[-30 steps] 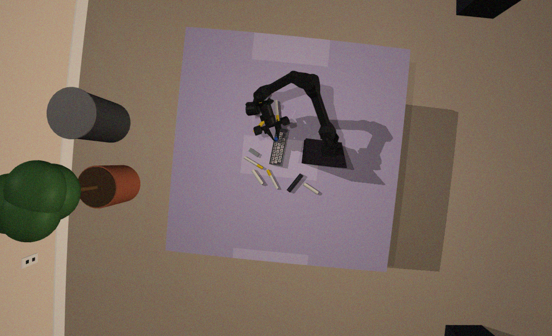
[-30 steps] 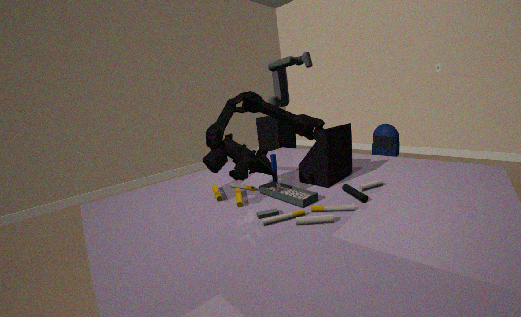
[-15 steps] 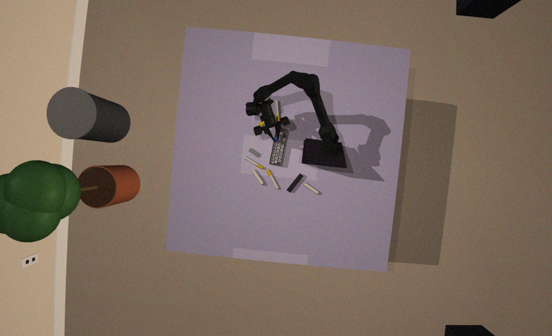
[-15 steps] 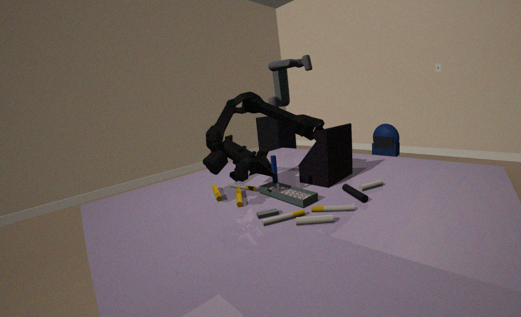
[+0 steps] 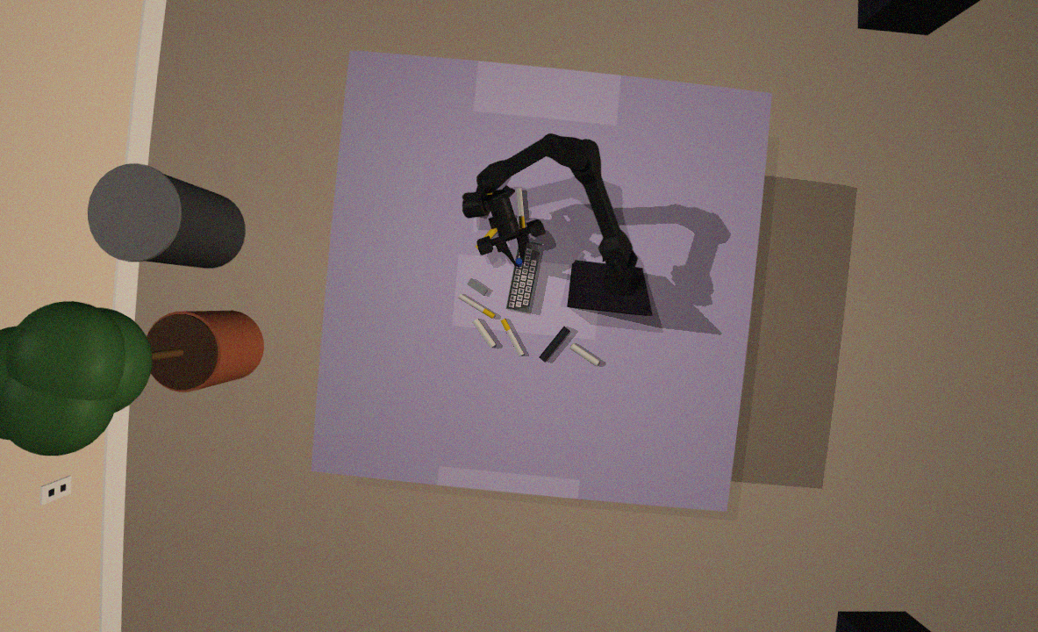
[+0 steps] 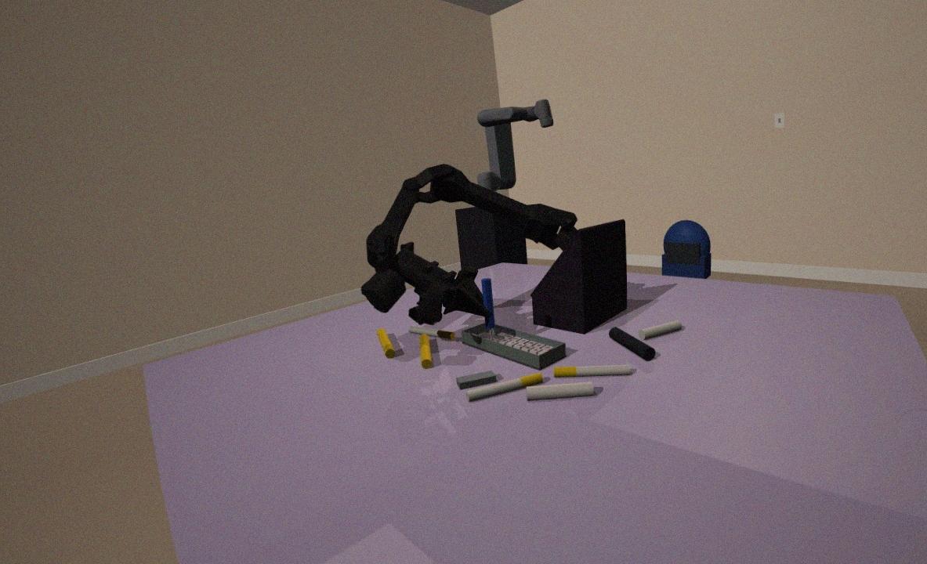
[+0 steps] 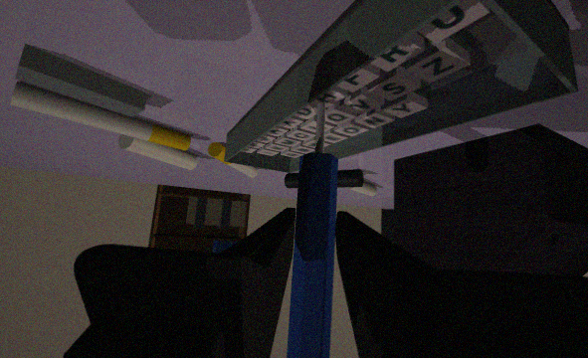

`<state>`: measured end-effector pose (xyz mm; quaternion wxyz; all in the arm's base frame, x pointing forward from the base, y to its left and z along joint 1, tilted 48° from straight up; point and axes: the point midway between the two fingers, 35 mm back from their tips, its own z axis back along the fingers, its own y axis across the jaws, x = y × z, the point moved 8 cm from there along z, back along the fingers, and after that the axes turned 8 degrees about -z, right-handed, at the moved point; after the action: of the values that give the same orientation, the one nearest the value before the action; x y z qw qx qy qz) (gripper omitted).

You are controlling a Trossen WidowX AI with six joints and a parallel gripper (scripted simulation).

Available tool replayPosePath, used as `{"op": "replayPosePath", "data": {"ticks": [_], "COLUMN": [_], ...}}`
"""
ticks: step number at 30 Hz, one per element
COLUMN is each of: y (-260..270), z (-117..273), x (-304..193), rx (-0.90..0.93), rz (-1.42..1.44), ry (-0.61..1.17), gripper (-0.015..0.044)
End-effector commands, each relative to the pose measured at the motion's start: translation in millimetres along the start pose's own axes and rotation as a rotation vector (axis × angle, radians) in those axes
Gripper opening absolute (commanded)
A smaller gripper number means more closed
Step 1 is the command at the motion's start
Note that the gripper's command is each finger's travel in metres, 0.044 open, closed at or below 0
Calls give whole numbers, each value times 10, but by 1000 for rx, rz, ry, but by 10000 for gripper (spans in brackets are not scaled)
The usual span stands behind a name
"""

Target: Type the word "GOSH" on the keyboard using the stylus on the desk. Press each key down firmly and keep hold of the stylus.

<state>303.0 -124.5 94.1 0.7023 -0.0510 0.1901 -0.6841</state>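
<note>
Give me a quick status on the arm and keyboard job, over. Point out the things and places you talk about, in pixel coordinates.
Gripper [image 5: 519,262] [image 6: 489,315] [image 7: 315,219] shut on blue stylus [image 5: 519,261] [image 6: 487,298] [image 7: 315,199]. Stylus upright, tip down at keyboard [image 5: 511,307] [image 6: 516,353] [image 7: 274,111]; exact key unclear. Loose white-and-yellow sticks [image 5: 476,305] [image 6: 505,387] [image 7: 99,116] beside keyboard, none on keys.

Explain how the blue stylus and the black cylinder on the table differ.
The blue stylus is blue; the black cylinder is black. The stylus stands nearly upright, gripped in the jaws, while the cylinder lies flat on the table. The stylus has a thin tip; the cylinder shows none. Both are long and narrow.
</note>
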Motion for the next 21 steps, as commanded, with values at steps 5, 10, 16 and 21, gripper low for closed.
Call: {"op": "replayPosePath", "data": {"ticks": [5, 10, 16, 21], "y": [8, 10, 9, 8], "z": [-29, -39, -36, -31], "x": [42, 60, 54, 46], "rx": [-3, -3, -3, -3], "rz": [0, 0, 0, 0], "ry": [-1, -1, -1, -1], "gripper": [81, 81, 81, 81]}}
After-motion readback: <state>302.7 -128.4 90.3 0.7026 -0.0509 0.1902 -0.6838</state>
